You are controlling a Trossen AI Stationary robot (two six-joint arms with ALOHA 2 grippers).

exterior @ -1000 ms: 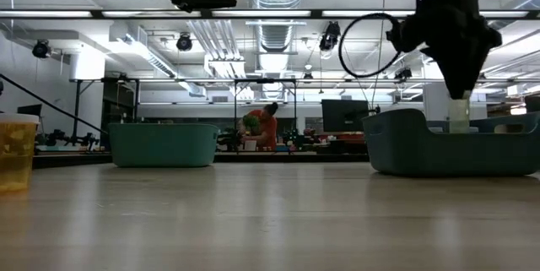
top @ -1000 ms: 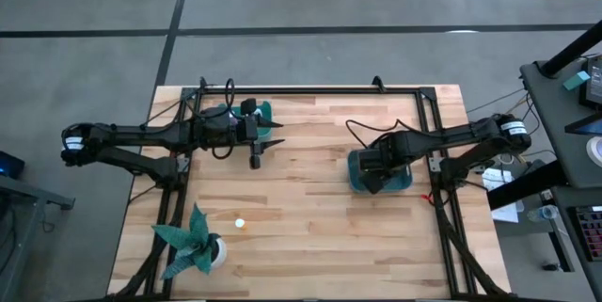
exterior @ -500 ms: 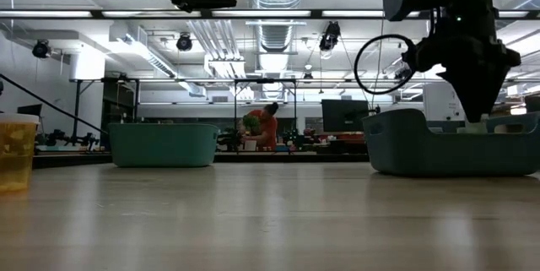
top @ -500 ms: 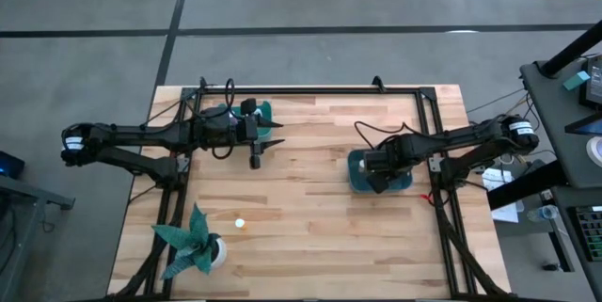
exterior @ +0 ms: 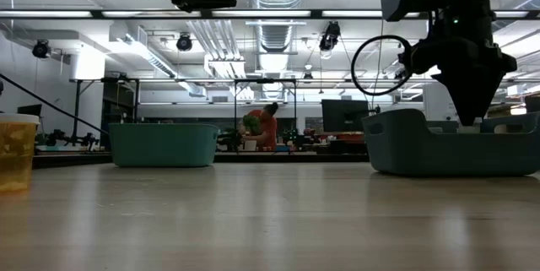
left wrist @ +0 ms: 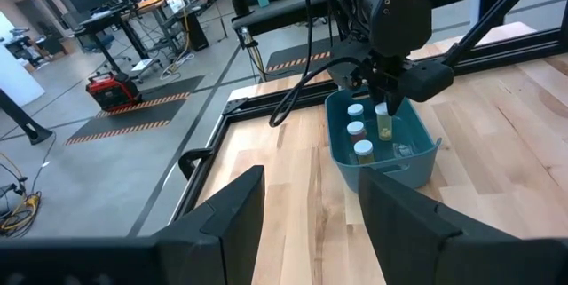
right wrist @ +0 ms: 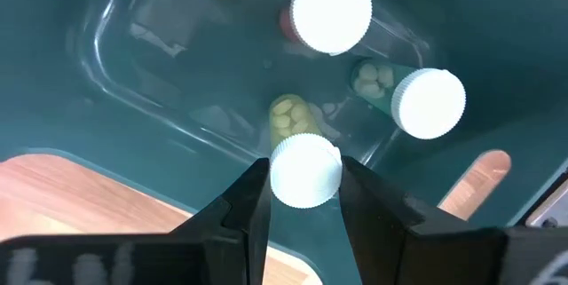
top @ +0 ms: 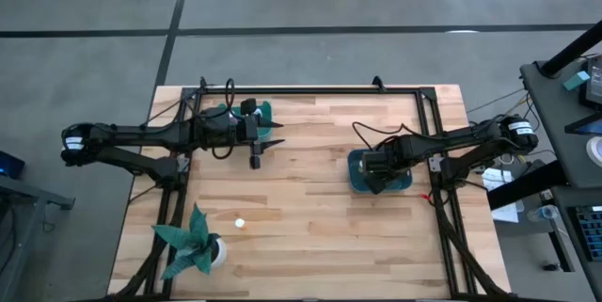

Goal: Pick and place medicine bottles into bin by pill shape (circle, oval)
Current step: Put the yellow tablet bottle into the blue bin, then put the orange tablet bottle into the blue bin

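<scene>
Right claw (right wrist: 303,198) low inside right teal bin (top: 400,182), fingers part open around white cap of medicine bottle (right wrist: 302,156). That bottle upright, long axis vertical, cap up, yellowish pills visible through wall. Three other bottles (left wrist: 356,130) stand upright in same bin, beside that one. Left claw (top: 256,152) hovers over bench (top: 310,217) near left teal bin (top: 264,112), fingers apart, empty. Lone bottle (top: 240,223) on bench near paper plant (top: 193,246), well apart from both claws.
</scene>
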